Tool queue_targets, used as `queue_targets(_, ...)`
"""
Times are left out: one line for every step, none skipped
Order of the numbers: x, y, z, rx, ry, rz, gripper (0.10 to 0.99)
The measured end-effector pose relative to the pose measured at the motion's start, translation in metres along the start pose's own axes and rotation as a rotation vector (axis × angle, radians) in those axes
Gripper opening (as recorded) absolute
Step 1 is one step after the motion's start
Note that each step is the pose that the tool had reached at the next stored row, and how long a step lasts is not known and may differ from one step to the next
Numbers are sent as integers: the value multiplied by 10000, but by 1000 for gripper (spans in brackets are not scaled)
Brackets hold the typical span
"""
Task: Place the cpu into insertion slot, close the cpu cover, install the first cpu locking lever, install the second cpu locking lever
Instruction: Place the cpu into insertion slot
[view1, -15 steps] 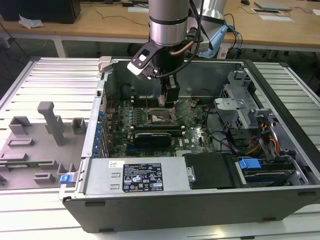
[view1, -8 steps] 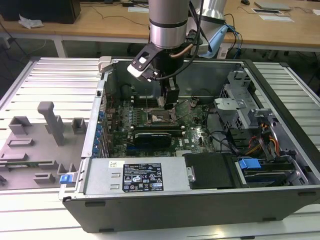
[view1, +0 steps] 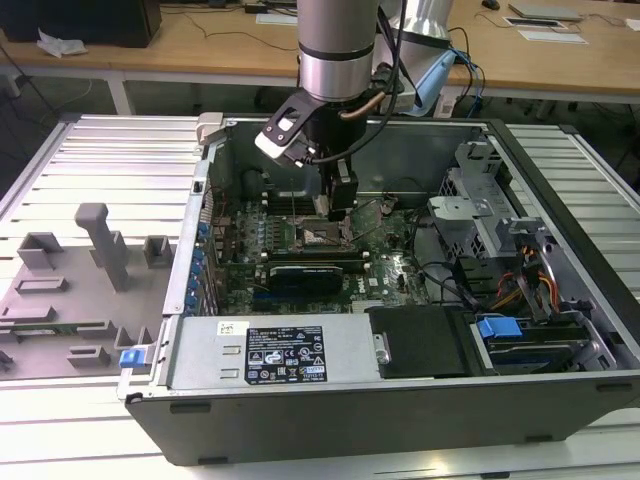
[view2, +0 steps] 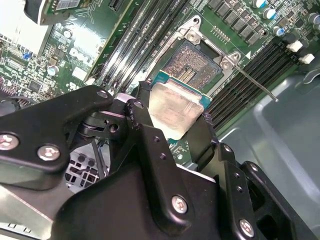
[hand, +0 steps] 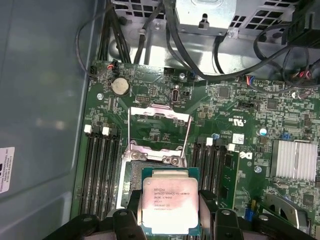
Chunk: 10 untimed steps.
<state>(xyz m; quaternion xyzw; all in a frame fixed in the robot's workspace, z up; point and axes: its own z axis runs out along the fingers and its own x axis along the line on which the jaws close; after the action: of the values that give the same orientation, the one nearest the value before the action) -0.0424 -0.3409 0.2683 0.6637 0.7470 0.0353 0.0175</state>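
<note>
Hand (hand: 168, 222) grips cpu (hand: 170, 200) | over insertion slot (view2: 195, 62) (cpu cover (hand: 160, 111) raised) | inside case (view1: 400, 425)

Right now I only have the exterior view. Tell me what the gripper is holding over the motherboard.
Observer: In both wrist views the gripper is shut on the cpu, with the silvery top facing the cameras.
Operator: Report the cpu cover's state.
Observer: In the first wrist view the cpu cover is swung open, and green board shows through its window.
Operator: Say whether the chip is seated.
Observer: Not yet, it seems. In the second wrist view the insertion slot shows bare contacts, and the cpu overlaps only one edge of it.
</note>
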Motion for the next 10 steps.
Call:
queue_targets(1, -1, 11, 4, 3, -11, 541)
queue_targets(2, -1, 20, 10, 3, -21, 541)
queue_targets(3, -2, 29, 16, 4, -29, 541)
queue_targets(5, -3, 47, 26, 6, -45, 541)
queue_targets(10, -4, 57, 31, 6, -49, 541)
queue_targets(16, -4, 65, 33, 7, -51, 541)
queue_targets(26, -3, 77, 34, 8, -55, 541)
queue_targets(35, -2, 87, 36, 9, -57, 541)
queue_targets(41, -2, 93, 37, 10, -58, 541)
queue_targets(47, -2, 99, 38, 9, -59, 541)
